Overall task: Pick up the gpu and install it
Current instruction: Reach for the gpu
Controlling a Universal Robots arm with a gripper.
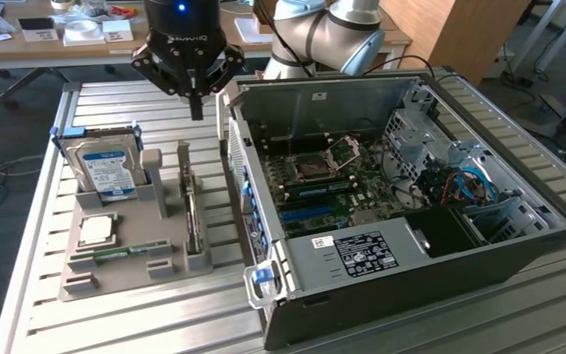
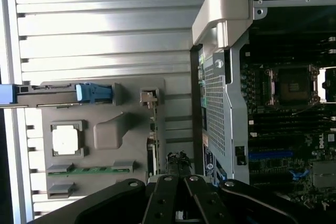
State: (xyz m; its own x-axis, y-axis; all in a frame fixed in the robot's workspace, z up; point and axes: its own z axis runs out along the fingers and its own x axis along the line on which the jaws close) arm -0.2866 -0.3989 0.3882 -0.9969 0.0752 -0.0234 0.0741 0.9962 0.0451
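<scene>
The gpu (image 1: 191,212) stands on its edge in a slot of the grey holder tray (image 1: 130,276), between two grey posts, beside the open computer case (image 1: 362,254). My gripper (image 1: 197,112) hangs shut above the far end of the tray. Nothing is between its fingers, and it is well clear of the card. In the wrist view the gpu (image 2: 152,135) appears edge-on as a thin strip with its metal bracket end away from my gripper (image 2: 178,167), whose dark fingers meet just short of the card.
On the tray stand a blue-labelled hard drive (image 1: 106,166), a square processor (image 1: 96,230) and a green memory stick (image 1: 126,253). The case lies open with its motherboard (image 1: 327,184) and blue slots (image 1: 308,214) exposed. All sit on a slatted metal table (image 1: 116,324).
</scene>
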